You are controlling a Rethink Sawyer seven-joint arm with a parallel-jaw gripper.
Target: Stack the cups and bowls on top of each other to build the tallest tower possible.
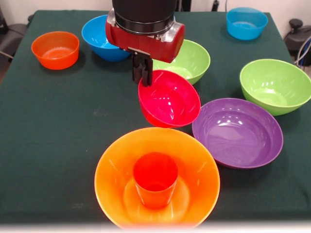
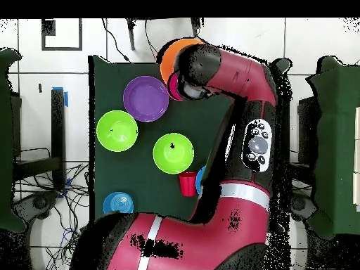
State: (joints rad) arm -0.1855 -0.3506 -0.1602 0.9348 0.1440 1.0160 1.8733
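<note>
1. I have the big orange bowl (image 1: 157, 178) sitting at the counter's (image 1: 58, 145) near edge in the front view, as the base of the tower, with the orange cup (image 1: 155, 179) standing upright in its middle, mouth up.
2. My gripper (image 1: 143, 80) hangs just behind that base, closed on the far rim of the small crimson bowl (image 1: 169, 98), which is tilted with its opening towards the camera and held clear of the cup.
3. I judge the step in hand to be carrying the crimson bowl to the top of the cup. The next move calls for levelling the bowl, centring it over the cup's mouth, lowering gently and only then letting go; an off-centre release would probably tip the cup.
4. Count of bowls in the front view: one big orange, one purple (image 1: 237, 132) near the right edge, two lime green (image 1: 275, 85) (image 1: 187, 60), two blue (image 1: 246, 22) (image 1: 101, 38) along the far edge, one small orange (image 1: 55, 49) at the far-left corner, one crimson. Eight in all.
5. Cups: the orange one, plus a red cup (image 2: 187, 183) that I see only in the overhead view. Two.
</note>
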